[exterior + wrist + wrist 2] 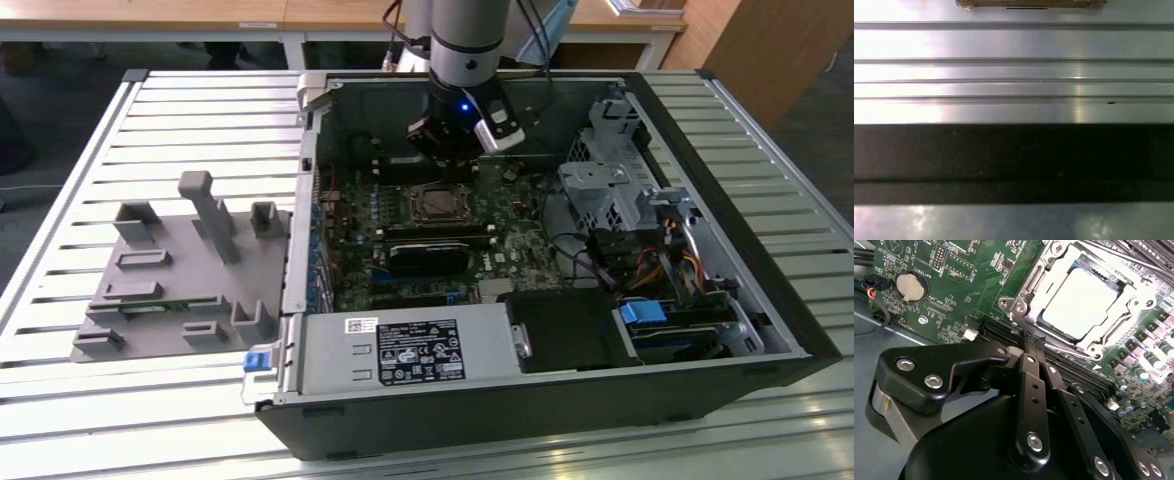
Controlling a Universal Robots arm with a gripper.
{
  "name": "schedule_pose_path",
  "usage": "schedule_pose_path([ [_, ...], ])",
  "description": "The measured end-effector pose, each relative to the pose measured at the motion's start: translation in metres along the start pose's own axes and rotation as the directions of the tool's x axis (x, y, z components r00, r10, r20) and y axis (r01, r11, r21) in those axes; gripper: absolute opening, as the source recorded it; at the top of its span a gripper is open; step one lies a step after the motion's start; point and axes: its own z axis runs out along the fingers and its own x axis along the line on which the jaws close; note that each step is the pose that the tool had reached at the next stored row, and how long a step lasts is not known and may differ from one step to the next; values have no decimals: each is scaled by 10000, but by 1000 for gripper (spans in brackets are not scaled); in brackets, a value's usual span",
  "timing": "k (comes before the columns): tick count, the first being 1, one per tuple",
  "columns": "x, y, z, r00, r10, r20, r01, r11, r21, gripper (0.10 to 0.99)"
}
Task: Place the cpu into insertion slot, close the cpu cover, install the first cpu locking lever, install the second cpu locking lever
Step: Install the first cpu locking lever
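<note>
A: Nearest, what lies on the slatted metal table [200,120]?

B: An open computer case [561,400], with a grey plastic fixture [174,280] beside it, toward the exterior view's left.

A: And inside?

B: The green motherboard [954,285]. The cpu [1080,304] sits in the insertion slot [435,203], with the cpu cover [1040,277] down around it.

A: The gripper [1033,342]?

B: Just beside the socket, its black fingers [1029,365] pressed together on nothing. Farther back stand wooden desks [200,15].
</note>
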Motion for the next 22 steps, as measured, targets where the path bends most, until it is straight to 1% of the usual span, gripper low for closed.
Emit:
schedule_pose_path([
  [4,0,-3,30,10000,-2,0,2,10000,28,125],
  [9,0,-5,63,10000,-3,2,3,10000,93,125],
  [12,0,-6,69,10000,-3,2,3,9999,137,125],
  [17,-1,-6,72,10000,-4,5,4,9999,162,125],
  [19,-1,-6,74,10000,-5,5,5,9998,205,125],
  [22,-3,-7,77,10000,-5,4,5,9997,233,125],
])
